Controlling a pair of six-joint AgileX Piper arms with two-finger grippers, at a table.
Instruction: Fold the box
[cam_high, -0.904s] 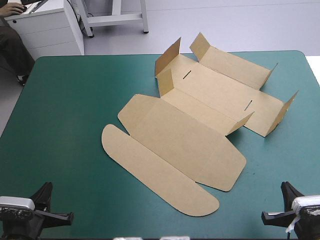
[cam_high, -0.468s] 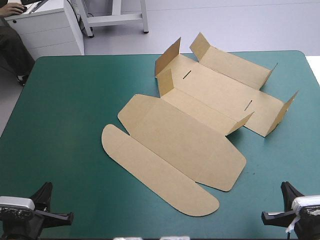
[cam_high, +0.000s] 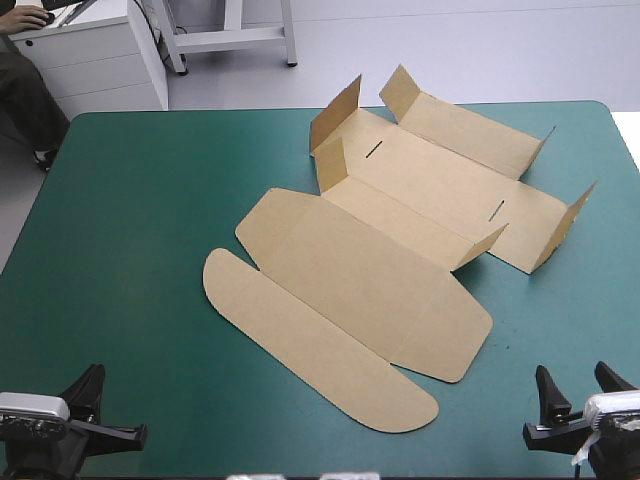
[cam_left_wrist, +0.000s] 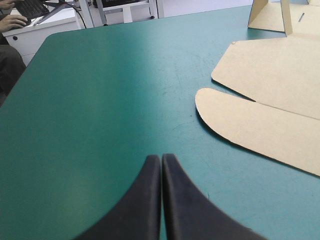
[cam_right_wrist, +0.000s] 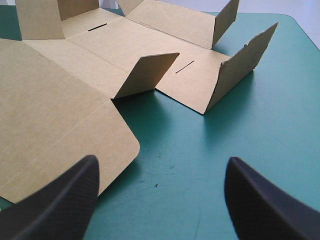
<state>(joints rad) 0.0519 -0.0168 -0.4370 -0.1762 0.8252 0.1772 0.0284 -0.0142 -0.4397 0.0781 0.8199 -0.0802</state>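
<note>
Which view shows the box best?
The high view: the whole box is in frame, flaps raised at its far end, the rounded flap near. The left wrist view catches the rounded flap, part of a panel and some raised flaps; the right wrist view shows the raised flaps and slots, the rest cut off.

1. Table (cam_high: 120, 250): one unit. Its flat, level top fills most of the high view, with the far edge near the top of that view.
2. Teal-green cover (cam_high: 140, 330): spread across the whole top, lying smooth and flush out to the edges.
3. Corners: the far left corner (cam_high: 76, 119) and far right corner (cam_high: 600, 106) are both rounded.
4. Surface wear: fine scratches (cam_right_wrist: 152, 175) and a small dark speck (cam_right_wrist: 156, 185) show in the right wrist view. Fainter scuff lines (cam_left_wrist: 175, 87) show in the left wrist view.
5. Finish: slight sheen, with a pale band of reflected light (cam_left_wrist: 145, 60) running across the cover.
</note>
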